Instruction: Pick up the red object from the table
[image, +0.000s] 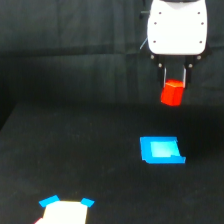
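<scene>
The xArm6's white wrist housing (177, 27) points straight down at the exterior view's upper right, its hand (174, 85) hanging below with thin fingers (165, 77) clamped on the red object (172, 93).

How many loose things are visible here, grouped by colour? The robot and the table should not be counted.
Red: 1, the red object, between the fingers of the gripper above the table.
Blue: 1, the flat blue rectangle.
White with blue corners: 1, the piece at the bottom edge, partly cut off.
Total: 3
</scene>
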